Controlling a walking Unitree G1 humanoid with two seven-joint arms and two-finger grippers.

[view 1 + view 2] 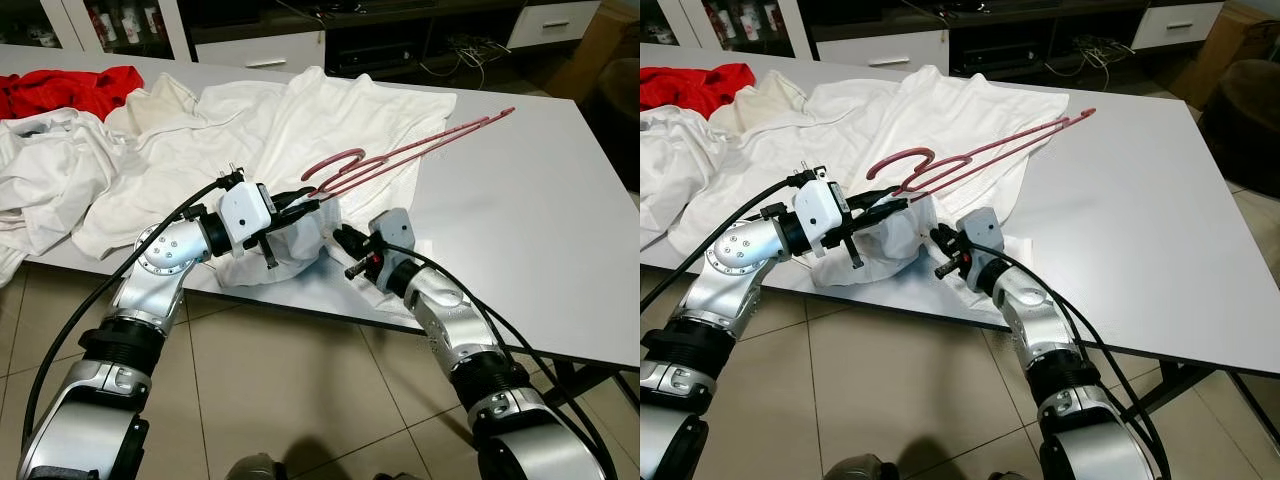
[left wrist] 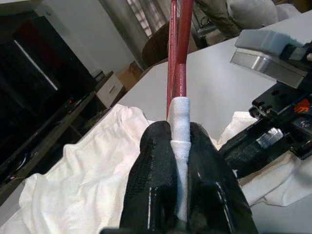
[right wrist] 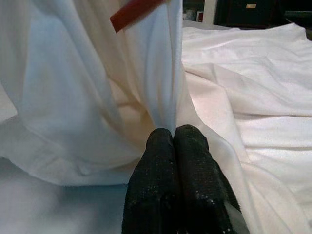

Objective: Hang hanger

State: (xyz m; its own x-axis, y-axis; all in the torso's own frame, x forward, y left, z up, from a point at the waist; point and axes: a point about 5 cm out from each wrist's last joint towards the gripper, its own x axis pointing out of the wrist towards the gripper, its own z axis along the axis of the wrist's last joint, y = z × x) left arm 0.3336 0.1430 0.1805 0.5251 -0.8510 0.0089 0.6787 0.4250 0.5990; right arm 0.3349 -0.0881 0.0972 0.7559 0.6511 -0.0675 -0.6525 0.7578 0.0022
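Head view: thin dark-red hanger (image 1: pixel 400 155) lifted over a white shirt (image 1: pixel 300 130) on the smooth white table (image 1: pixel 540 220), long axis slanting up toward the far right; red cloth (image 1: pixel 70 88) at far left.
Left wrist: left gripper (image 2: pixel 180 146) clamped on the hanger's white-wrapped part.
Right wrist: right gripper (image 3: pixel 174 134) pinching a soft shirt fold.

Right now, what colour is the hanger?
Dull red, almost pink; the hanger shows best in the left eye view.
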